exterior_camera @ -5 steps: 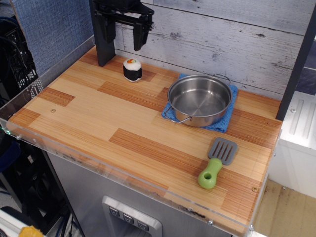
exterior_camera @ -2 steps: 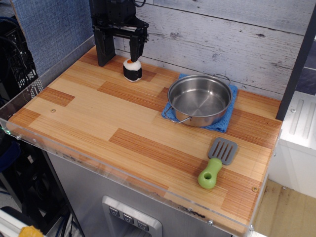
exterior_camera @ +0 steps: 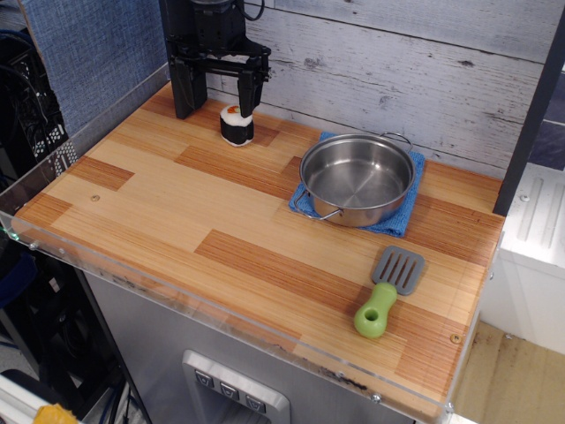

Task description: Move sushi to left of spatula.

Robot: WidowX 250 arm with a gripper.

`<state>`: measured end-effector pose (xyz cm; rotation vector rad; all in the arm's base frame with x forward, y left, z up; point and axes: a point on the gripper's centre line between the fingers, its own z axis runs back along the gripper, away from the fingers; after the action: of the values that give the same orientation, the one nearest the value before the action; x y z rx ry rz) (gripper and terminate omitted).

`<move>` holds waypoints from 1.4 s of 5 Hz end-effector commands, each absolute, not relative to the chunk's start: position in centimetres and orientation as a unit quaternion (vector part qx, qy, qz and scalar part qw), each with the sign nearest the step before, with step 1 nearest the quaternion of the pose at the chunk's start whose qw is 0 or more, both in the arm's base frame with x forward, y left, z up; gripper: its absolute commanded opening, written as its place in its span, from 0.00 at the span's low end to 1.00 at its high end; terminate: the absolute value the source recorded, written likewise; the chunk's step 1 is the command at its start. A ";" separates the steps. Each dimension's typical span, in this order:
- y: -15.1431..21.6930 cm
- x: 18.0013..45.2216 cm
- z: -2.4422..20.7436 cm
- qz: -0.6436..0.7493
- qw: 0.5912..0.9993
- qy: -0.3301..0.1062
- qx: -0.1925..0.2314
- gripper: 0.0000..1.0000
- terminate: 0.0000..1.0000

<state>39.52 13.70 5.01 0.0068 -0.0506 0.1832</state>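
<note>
The sushi (exterior_camera: pixel 237 127) stands upright on the wooden table top (exterior_camera: pixel 177 203) at the back left, orange and green centre facing up. My gripper (exterior_camera: pixel 217 99) hangs just above and behind it, jaws open, the right finger (exterior_camera: pixel 247 92) close to the roll's top. I cannot tell whether it touches the roll. The spatula (exterior_camera: pixel 389 290) lies at the front right, grey blade pointing back and lime-green handle pointing to the front edge, far from the gripper.
A steel pan (exterior_camera: pixel 357 178) sits on a blue cloth (exterior_camera: pixel 403 219) at the back right, between the sushi and the spatula. A plank wall (exterior_camera: pixel 406 62) backs the table. A clear plastic lip (exterior_camera: pixel 168 287) runs along the front edge.
The gripper has come down from higher up toward the sushi and its fingers now reach the roll's top. The sushi, the pan and the spatula have not moved.
</note>
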 end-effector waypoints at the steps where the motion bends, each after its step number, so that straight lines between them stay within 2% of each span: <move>1: 13.9 39.6 5.2 0.101 0.995 -0.025 -0.001 1.00 0.00; 3: 13.3 39.5 3.6 0.109 0.994 -0.014 -0.002 1.00 0.00; 4: 13.1 39.4 3.5 0.108 0.994 -0.017 0.001 0.00 0.00; 6: 12.9 39.1 3.7 0.112 0.994 -0.021 0.002 0.00 0.00; 7: 12.8 38.2 6.0 0.120 0.992 -0.035 0.007 0.00 0.00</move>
<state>37.53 12.18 2.93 -0.0063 0.0035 0.2482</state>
